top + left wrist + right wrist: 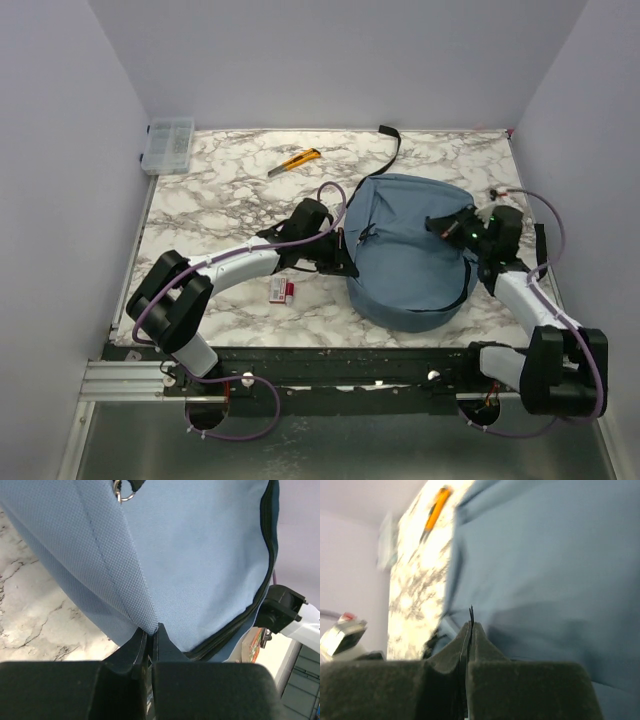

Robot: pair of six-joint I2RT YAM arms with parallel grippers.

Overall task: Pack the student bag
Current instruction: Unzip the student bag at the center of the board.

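1. The student bag (pixel 410 260) is seen lying flat on the table (pixel 220 200), right of centre, between the two arms, with a black strap trailing off toward the far edge.
2. The step in hand is judged to be the opening of the bag: it is gripped at its left edge, and its dark zipper (pixel 264 580) is seen closed where the left wrist view shows it.
3. Nothing can be judged as packed yet. A yellow utility knife (pixel 295 160), a clear plastic box (pixel 168 145) and a small red-and-white item (pixel 281 290) are seen lying loose on the table, apart from the bag.
4. The left tool (pixel 149 634) is closed, and a fold of blue fabric at the bag's left edge is pinched between its tips.
5. The right tool (pixel 470 626) is pressed together over the bag's top right part, and a thin dark strip is seen at its tips. Whether that strip is a zipper pull, a piece of webbing or something else, and whether anything is held, cannot be told.
6. For the next move, the fabric would need to be held steady by the left tool while the zipper pull is drawn along the zipper line by the right one.
7. Slipping of the soft fabric out of the pinch is judged to be the main risk.
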